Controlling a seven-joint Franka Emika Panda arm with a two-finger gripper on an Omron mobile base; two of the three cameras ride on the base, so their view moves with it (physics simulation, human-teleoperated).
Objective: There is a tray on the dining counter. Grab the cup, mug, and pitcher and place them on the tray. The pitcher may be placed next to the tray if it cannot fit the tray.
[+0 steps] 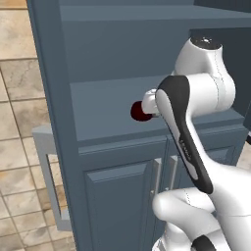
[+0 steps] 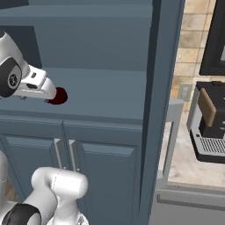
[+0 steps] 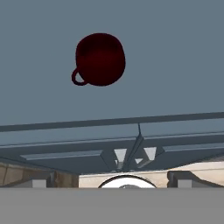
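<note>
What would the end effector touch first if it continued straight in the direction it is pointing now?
Most likely the mug. In the hand view it lies ahead on the blue-grey cabinet shelf, a little off the centre line. The end effector is open with nothing between them. Depth is unclear, so it could pass the mug and meet the shelf itself.

We are in a rendered home kitchen: in front of us stands a dark blue-grey cabinet (image 1: 122, 196) with panelled doors and slim metal handles (image 2: 57, 154), and above the doors an open shelf (image 2: 101, 94) on which a small dark maroon mug (image 3: 99, 59) sits. Beige stone tiles (image 1: 14, 98) cover the wall to the left of the cabinet, and the same tiling shows at the right. There, on a pale counter (image 2: 189, 169), we see a black coffee machine (image 2: 211, 123) with a metal drip grille.
</note>
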